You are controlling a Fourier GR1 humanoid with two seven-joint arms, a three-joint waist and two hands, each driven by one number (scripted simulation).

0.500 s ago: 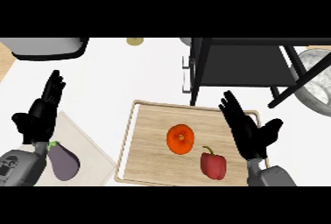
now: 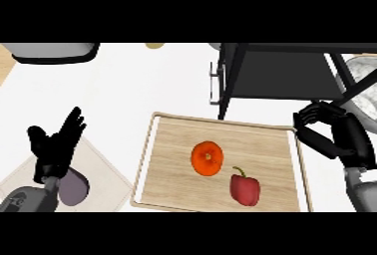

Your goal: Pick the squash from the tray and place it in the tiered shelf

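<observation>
The orange squash [image 2: 207,158] lies near the middle of the wooden tray [image 2: 169,164], with a red bell pepper [image 2: 244,190] just below and right of it. The dark tiered shelf [image 2: 280,74] stands behind the tray at the upper right. My right hand [image 2: 331,137] hovers by the tray's right rim, below the shelf, with its fingers curled and nothing in them. It is apart from the squash. My left hand [image 2: 53,147] rests open at the left, fingers up.
A purple eggplant [image 2: 72,188] lies on a pale board [image 2: 106,172] left of the tray, under my left wrist. A grey pot [image 2: 55,51] sits at the back left. A round grey bowl [image 2: 364,84] shows at the right edge.
My right hand has moved right, off the tray's right edge, and its fingers have curled from open. My left hand has sunk a little lower in the view.
</observation>
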